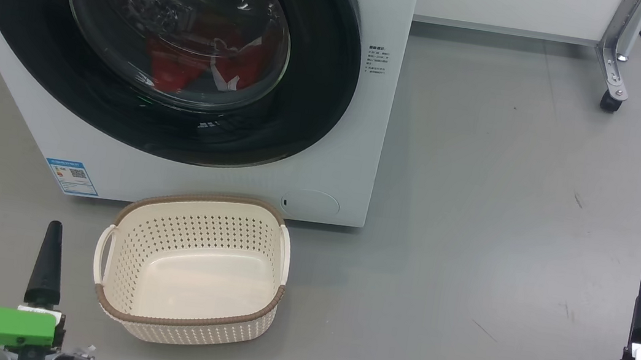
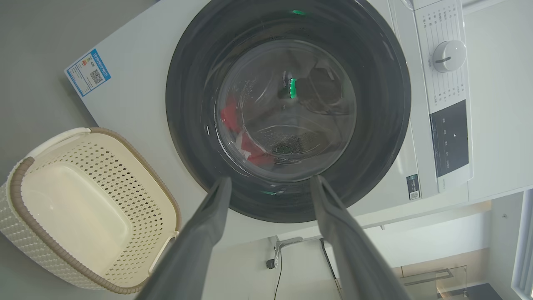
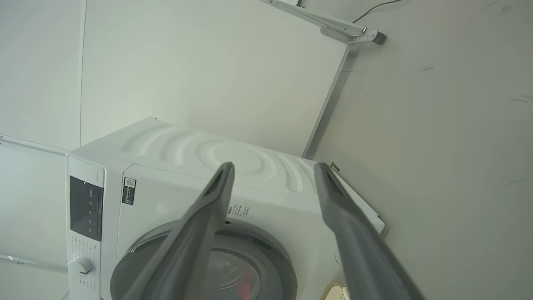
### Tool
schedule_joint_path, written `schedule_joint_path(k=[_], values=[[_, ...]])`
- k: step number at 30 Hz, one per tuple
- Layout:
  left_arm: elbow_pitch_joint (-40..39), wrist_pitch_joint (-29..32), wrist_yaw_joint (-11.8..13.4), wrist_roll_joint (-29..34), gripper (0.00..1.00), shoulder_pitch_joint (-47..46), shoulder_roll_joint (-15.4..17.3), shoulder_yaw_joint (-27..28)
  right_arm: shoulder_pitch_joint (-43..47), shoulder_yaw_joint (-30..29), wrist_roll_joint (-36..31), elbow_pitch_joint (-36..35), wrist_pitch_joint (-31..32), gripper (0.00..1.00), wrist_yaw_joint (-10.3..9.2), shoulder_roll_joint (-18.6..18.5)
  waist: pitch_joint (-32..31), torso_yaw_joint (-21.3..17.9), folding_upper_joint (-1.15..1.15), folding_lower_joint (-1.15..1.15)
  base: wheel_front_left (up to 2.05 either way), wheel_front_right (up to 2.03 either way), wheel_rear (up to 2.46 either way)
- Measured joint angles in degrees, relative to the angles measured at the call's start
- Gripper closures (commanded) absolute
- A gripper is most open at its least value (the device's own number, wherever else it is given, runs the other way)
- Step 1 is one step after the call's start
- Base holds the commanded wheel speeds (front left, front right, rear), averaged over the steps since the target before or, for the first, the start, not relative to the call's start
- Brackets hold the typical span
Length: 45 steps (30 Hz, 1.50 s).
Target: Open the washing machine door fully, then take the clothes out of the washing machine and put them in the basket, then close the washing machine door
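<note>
Below the shut door (image 1: pixel 166 36) sits the basket (image 1: pixel 203 198); left gripper (image 2: pixel 270 179) and right gripper (image 3: pixel 274 165) gape.

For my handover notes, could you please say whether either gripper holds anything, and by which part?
Nothing is held: the dark-fingered left gripper and right gripper both stand open and empty.

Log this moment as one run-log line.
door: shut | clothes: inside machine | basket: empty, in front of door | left gripper: jaws open, empty | right gripper: jaws open, empty
</note>
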Motion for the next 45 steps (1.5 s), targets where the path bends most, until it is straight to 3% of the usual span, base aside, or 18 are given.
schedule_joint_path(k=[20, 39, 45], values=[[-5.84, -4.11, 0.0, 19.63, 0.0, -0.09, 0.19, -4.38, 0.77, 0.7, -19.2, -6.87, -4.05, 0.0, 0.01, -0.47, -0.09, 0.34, 0.0, 0.0, 0.0, 0.0, 0.0], [-6.56, -7.68, 0.01, 46.28, 0.0, 0.23, 0.58, -7.78, 3.24, 5.93, -40.02, -7.58, -7.64, 0.0, -0.65, -2.87, -0.05, 0.94, 0.0, 0.0, 0.0, 0.0, 0.0], [-5.67, -9.16, 1.26, 54.53, 0.0, 0.81, 0.75, -9.37, 3.43, 7.36, -46.68, -7.73, -8.66, 0.0, -2.05, -3.32, -0.01, 1.07, 0.0, 0.0, 0.0, 0.0, 0.0]])
